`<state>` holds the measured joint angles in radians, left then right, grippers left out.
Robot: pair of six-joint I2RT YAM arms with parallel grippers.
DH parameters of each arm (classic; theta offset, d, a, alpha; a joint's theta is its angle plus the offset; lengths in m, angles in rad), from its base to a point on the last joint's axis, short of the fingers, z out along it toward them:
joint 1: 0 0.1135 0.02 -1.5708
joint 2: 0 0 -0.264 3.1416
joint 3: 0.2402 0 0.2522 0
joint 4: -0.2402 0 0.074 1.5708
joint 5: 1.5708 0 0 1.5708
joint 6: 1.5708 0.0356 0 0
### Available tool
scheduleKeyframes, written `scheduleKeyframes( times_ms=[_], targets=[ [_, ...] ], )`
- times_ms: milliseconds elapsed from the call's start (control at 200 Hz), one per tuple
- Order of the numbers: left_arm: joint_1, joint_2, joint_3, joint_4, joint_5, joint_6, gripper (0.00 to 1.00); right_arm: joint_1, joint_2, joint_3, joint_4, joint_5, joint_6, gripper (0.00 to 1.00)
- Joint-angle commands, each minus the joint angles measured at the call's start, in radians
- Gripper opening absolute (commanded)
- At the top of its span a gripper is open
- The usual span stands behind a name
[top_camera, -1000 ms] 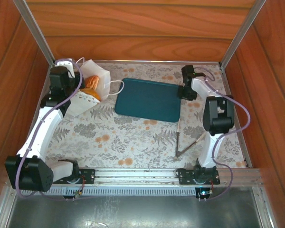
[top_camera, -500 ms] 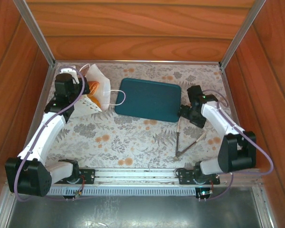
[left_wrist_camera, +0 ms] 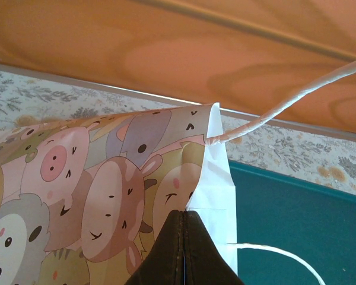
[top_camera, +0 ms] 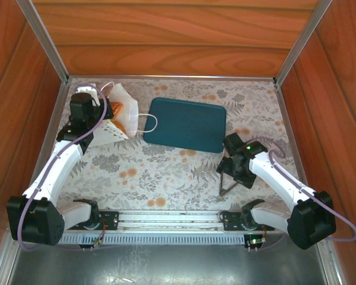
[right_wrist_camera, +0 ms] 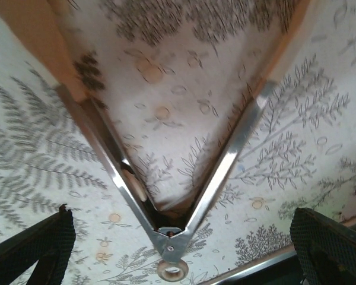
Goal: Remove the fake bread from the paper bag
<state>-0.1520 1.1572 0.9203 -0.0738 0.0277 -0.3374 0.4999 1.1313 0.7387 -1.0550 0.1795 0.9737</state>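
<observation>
- Bag [top_camera: 123, 100] sits at the back left of the table [top_camera: 166, 172], just beside the teal tray [top_camera: 187, 124]. It's tipped over rather than upright.
- My left gripper [left_wrist_camera: 184, 237] is clamped shut on the bag's top edge, right by the handle [left_wrist_camera: 285, 98]. I reckon that pinch is there to hold the mouth up and steady so the bag can't slide.
- Bread [top_camera: 116, 113] is inside the bag, just orange lumps showing in the mouth.
- Bag's long axis runs roughly from the left wall toward the tray, mouth facing the tray side. Can't tell which way the bread pieces themselves point.
- My right gripper [top_camera: 227, 171] hangs over the tongs [right_wrist_camera: 225, 163], jaws spread wide either side of the hinge end and holding nothing. Looks lined up to grab them, since the mouth is probably too tight for bare fingers.
</observation>
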Motion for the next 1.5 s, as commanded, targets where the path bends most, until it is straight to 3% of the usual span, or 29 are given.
scheduleKeyframes(
  times_ms=[0, 250, 745, 840, 940, 980, 1229, 1494],
  targets=[
    [-0.004, -0.003, 0.004, 0.019, 0.013, 0.000, 0.00, 0.041, -0.007, -0.034, 0.013, -0.002, 0.104, 1.00],
    [-0.002, -0.006, 0.002, 0.020, 0.020, -0.007, 0.00, 0.096, 0.110, -0.069, 0.129, -0.002, 0.137, 1.00],
    [-0.003, -0.009, 0.020, 0.019, 0.008, 0.000, 0.00, 0.105, 0.264, -0.119, 0.306, -0.001, 0.200, 0.98],
    [-0.003, -0.009, 0.024, 0.014, 0.004, 0.001, 0.00, 0.106, 0.270, -0.121, 0.320, 0.005, 0.216, 0.91],
    [-0.003, -0.010, 0.029, 0.013, -0.002, 0.003, 0.00, 0.106, 0.272, -0.117, 0.298, 0.006, 0.241, 0.62],
    [-0.003, -0.009, 0.030, 0.011, -0.003, 0.006, 0.00, 0.106, 0.266, -0.112, 0.275, 0.013, 0.254, 0.55],
    [-0.002, -0.007, 0.047, 0.005, -0.012, 0.015, 0.00, 0.082, 0.199, -0.049, 0.112, 0.152, 0.250, 0.54],
    [-0.002, -0.008, 0.050, 0.003, -0.023, 0.020, 0.00, -0.069, 0.235, -0.007, 0.212, 0.158, -0.019, 0.52]
  ],
)
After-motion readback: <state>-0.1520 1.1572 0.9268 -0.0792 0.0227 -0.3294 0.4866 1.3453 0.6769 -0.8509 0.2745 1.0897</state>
